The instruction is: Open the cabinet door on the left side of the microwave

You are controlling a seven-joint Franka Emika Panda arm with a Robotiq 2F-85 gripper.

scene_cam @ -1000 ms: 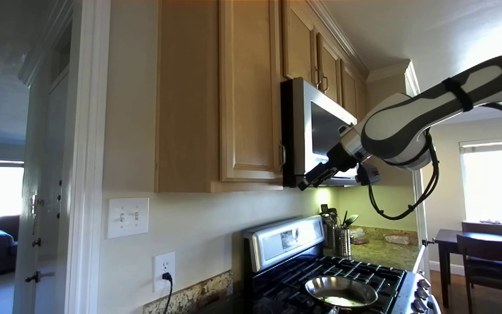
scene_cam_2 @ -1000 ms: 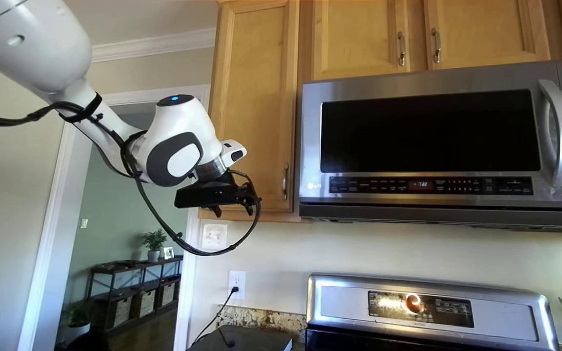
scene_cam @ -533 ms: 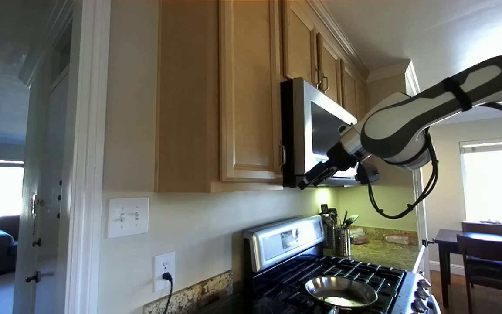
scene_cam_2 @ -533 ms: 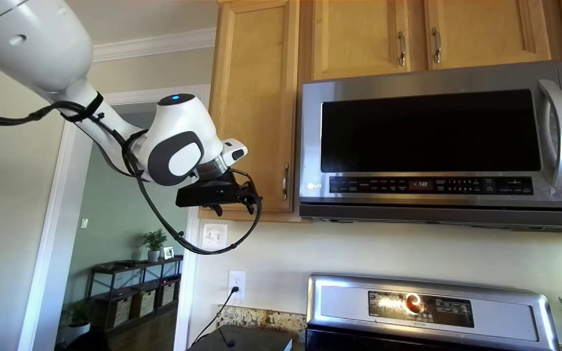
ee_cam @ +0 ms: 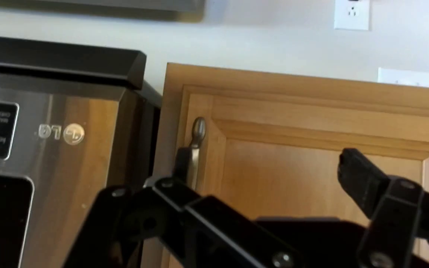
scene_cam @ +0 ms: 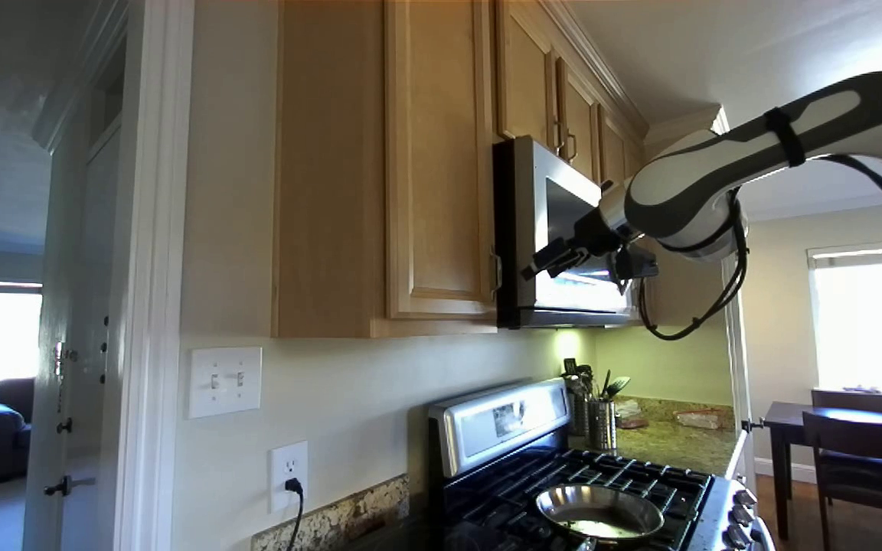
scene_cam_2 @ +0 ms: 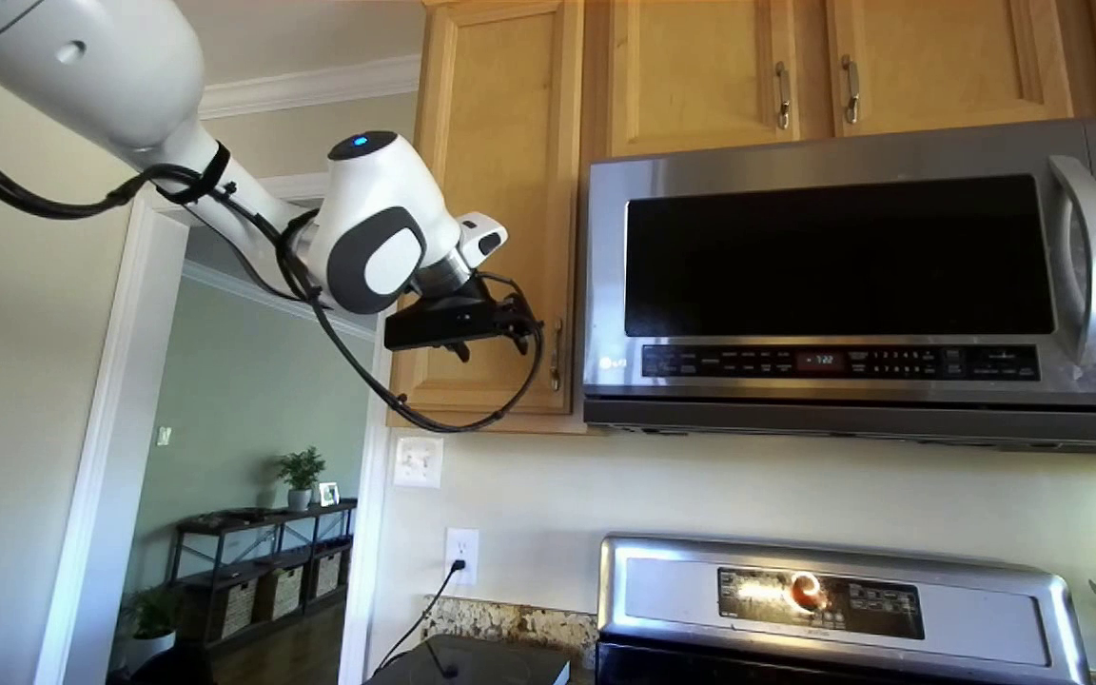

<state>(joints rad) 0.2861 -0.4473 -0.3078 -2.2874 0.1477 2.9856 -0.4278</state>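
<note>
The cabinet door (scene_cam: 441, 168) is a tall, narrow maple door, shut, and stands left of the microwave (scene_cam_2: 838, 257). It also shows in an exterior view (scene_cam_2: 500, 162) and upside down in the wrist view (ee_cam: 285, 175). Its metal handle (ee_cam: 198, 130) is at the lower edge nearest the microwave, also visible in an exterior view (scene_cam_2: 556, 354). My gripper (scene_cam_2: 492, 350) is open and empty in front of the door's lower part, level with the handle and left of it. In the wrist view, one finger of my gripper (ee_cam: 266, 160) overlaps the handle; I cannot tell contact there.
The microwave's black side (scene_cam: 505, 229) stands out beyond the door, close to the handle. Shorter wall cabinets (scene_cam_2: 700, 76) are above it. Below are the stove (scene_cam_2: 833, 599) and a steel pan (scene_cam: 599, 511). A black cable (scene_cam_2: 358, 371) loops under my wrist.
My gripper has risen from near the door's bottom edge to handle height, and has shifted slightly right toward the handle in an exterior view. The door, handle and microwave have not moved.
</note>
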